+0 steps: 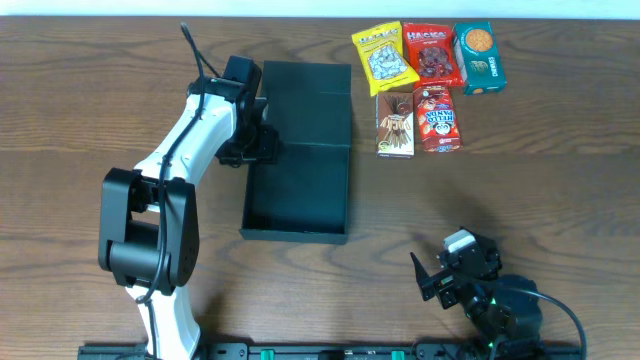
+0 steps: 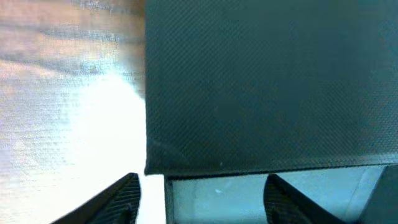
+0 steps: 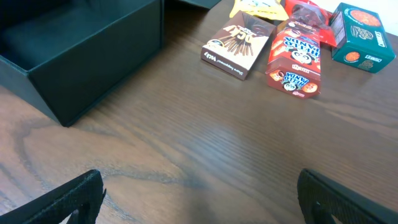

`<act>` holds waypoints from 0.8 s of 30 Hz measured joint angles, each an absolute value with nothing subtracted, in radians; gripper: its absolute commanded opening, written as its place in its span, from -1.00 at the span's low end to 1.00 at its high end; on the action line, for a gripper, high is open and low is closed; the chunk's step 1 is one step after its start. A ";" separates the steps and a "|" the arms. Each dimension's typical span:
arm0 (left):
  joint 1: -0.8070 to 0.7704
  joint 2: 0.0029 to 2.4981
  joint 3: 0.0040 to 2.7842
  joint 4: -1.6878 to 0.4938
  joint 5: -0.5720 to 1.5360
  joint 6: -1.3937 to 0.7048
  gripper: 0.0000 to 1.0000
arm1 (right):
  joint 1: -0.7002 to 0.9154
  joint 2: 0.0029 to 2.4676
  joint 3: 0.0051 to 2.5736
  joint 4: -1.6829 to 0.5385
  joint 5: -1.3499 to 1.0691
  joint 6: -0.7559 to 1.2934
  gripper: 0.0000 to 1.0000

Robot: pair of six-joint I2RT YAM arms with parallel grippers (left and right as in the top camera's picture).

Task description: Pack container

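Left arm (image 1: pixel 165 190) reaches in from the near left edge of the wooden table (image 1: pixel 70 110). The left gripper (image 1: pixel 258 143) is at the container's left wall, about where the lid meets the tray. On the left wrist view its fingers (image 2: pixel 121 199) stand part spread, one outside the wall and one over the inside. I see a gap on the inner side, so it has nothing clamped.

The container (image 1: pixel 296 195), a dark box, sits mid-table. It is open with nothing inside, and its flap lid (image 1: pixel 306 100) is laid back flat on the far side.

Right of the lid, five snacks lie on the table outside the box. In the far row are a yellow packet (image 1: pixel 384 57), a red packet (image 1: pixel 432 53) and a teal box (image 1: pixel 479 58). In the near row are a brown biscuit-stick box (image 1: pixel 395 124) and a red cereal-ball packet (image 1: pixel 437 118), side by side. The far three overlap or touch; I can't tell which.

The right gripper (image 3: pixel 199 186) is at the near right, well apart from the box and snacks. Its jaws are spread fully wide over bare table, with nothing held.
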State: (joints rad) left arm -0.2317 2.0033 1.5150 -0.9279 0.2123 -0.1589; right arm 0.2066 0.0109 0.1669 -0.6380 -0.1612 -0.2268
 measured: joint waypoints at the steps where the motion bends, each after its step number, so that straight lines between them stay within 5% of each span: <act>1: -0.232 2.003 1.515 -0.932 0.215 -0.173 0.22 | 0.207 0.011 0.167 -0.638 -0.161 -0.227 0.99; 19: -0.232 2.003 1.515 -0.990 0.233 -0.316 -0.20 | 0.207 0.011 0.167 -0.638 -0.161 -0.227 0.99; 24: -0.231 2.003 1.515 -0.995 0.245 -0.327 -0.06 | 0.207 0.011 0.167 -0.638 -0.161 -0.227 0.98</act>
State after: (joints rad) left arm -0.2310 2.0033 1.5150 -0.9951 0.2455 -0.3271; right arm 0.2066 0.0109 0.1669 -0.6380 -0.1612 -0.2268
